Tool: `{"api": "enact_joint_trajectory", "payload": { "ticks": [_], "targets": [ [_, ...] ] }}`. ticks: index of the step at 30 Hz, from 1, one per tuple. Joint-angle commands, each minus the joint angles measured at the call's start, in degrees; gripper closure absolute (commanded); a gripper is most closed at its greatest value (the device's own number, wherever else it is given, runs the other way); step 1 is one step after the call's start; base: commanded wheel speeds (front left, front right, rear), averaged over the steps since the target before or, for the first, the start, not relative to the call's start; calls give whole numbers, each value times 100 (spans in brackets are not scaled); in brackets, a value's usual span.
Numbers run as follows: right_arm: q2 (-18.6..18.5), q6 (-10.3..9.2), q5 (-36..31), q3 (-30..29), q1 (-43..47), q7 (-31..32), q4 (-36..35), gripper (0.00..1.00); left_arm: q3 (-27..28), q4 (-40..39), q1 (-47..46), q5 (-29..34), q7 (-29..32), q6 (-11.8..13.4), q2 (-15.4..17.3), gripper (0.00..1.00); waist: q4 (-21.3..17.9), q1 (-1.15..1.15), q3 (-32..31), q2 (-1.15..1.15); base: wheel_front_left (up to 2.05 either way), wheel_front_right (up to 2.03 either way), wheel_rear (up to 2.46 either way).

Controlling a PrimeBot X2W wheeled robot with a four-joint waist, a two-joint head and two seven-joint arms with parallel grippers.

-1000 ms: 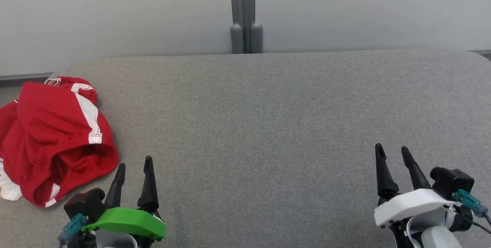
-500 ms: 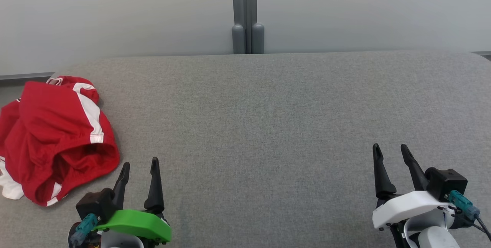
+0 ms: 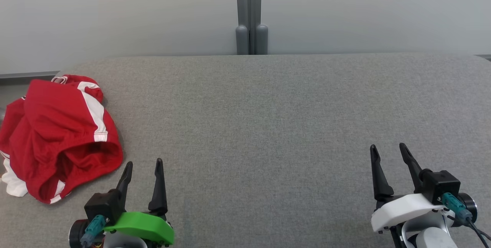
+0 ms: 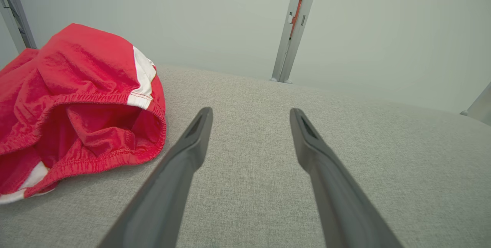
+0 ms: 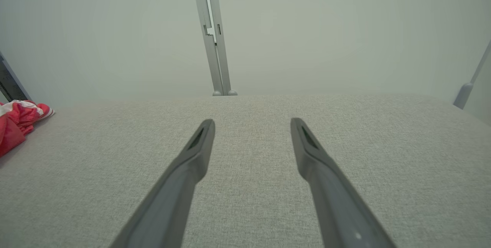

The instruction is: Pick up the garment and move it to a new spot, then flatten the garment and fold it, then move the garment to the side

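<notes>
Garment [image 3: 57,137]: red with white stripes, lying crumpled at far left edge of grey table [image 3: 268,125], elastic opening showing.
Left gripper [image 3: 144,162]: hovering just right of garment, not touching it; jaws standing wide, holding nothing.
Post [image 3: 251,10]: standing behind table centre.
Right gripper [image 3: 387,146]: hovering over table at lower right, well apart from garment; jaws standing wide, holding nothing.

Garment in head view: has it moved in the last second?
No. The garment sits slightly further right in frame, but the grey post shifted equally, so the camera moved, not the cloth.
</notes>
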Motion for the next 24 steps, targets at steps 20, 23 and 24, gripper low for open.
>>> {"api": "enact_joint_trajectory", "payload": {
  "ticks": [20,23,24],
  "targets": [
    [-27,1,-268,31,73,-101,-20,0,-25,23,12,193,-94,-6,43,0,-28,0,-13,0,0,0,0],
    [-25,1,-301,-2,92,-100,-34,0,-49,48,-19,185,-94,-7,43,0,91,0,-12,0,0,0,0],
    [-25,1,-309,-10,99,-100,-36,0,-56,59,-24,167,-94,-4,43,0,162,0,-13,0,0,0,0]
  ]
}}
